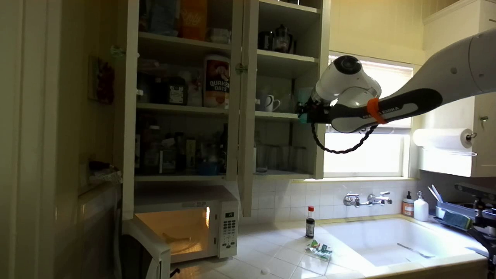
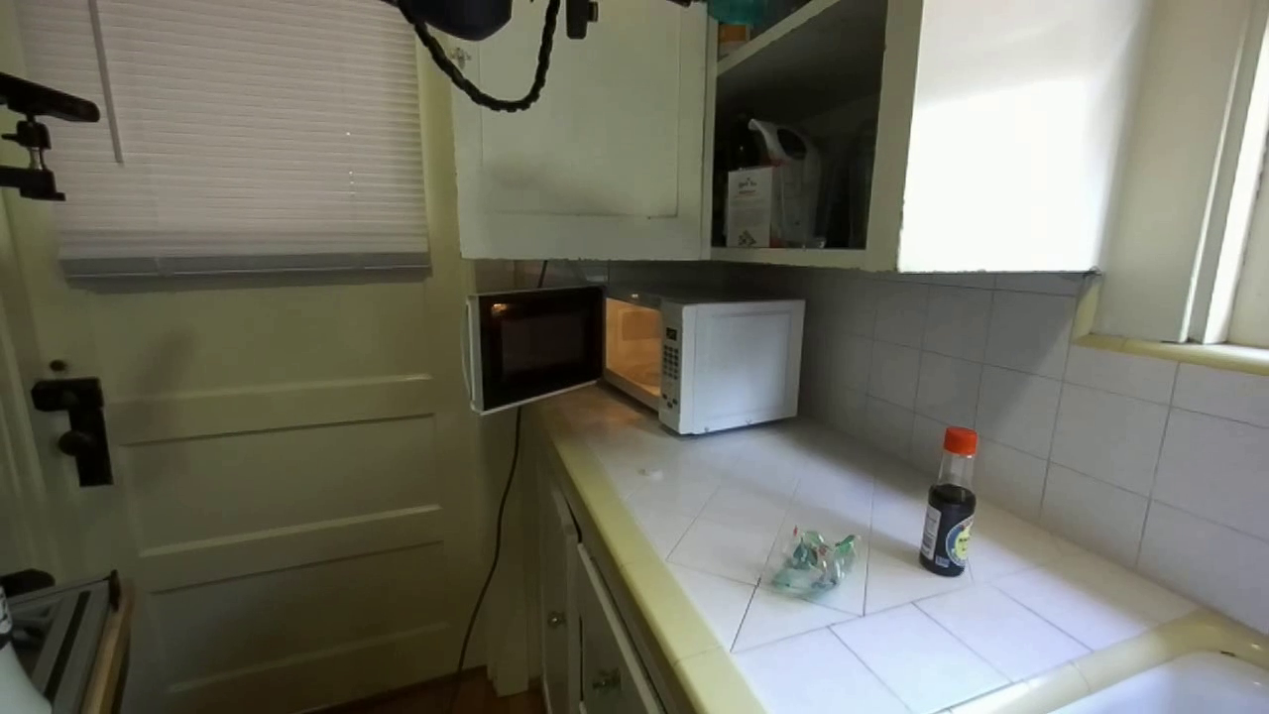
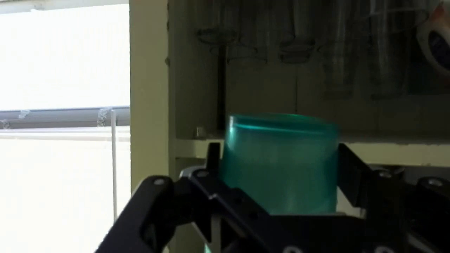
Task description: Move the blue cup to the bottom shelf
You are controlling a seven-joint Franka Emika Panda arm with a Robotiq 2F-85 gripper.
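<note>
The blue cup, a translucent teal tumbler, shows in an exterior view (image 1: 303, 118) at the cupboard's right section, level with the middle board. Its lower end also shows at the top edge in an exterior view (image 2: 737, 10). My gripper (image 1: 303, 110) is shut on it; in the wrist view, which stands upside down, the gripper's black fingers (image 3: 277, 154) touch both sides of the cup (image 3: 281, 168). The cup is in front of the middle board's edge, its base just below it. The bottom shelf (image 1: 283, 176) lies below; its front edge also shows in an exterior view (image 2: 793, 257).
Clear glasses (image 1: 277, 157) stand on the bottom shelf. A white mug (image 1: 267, 104) stands on the middle board (image 1: 277, 115). An open cupboard door (image 1: 247, 128) juts out left of this section, and its right side post (image 1: 322, 155) borders the window. An open microwave (image 1: 228, 228) stands below.
</note>
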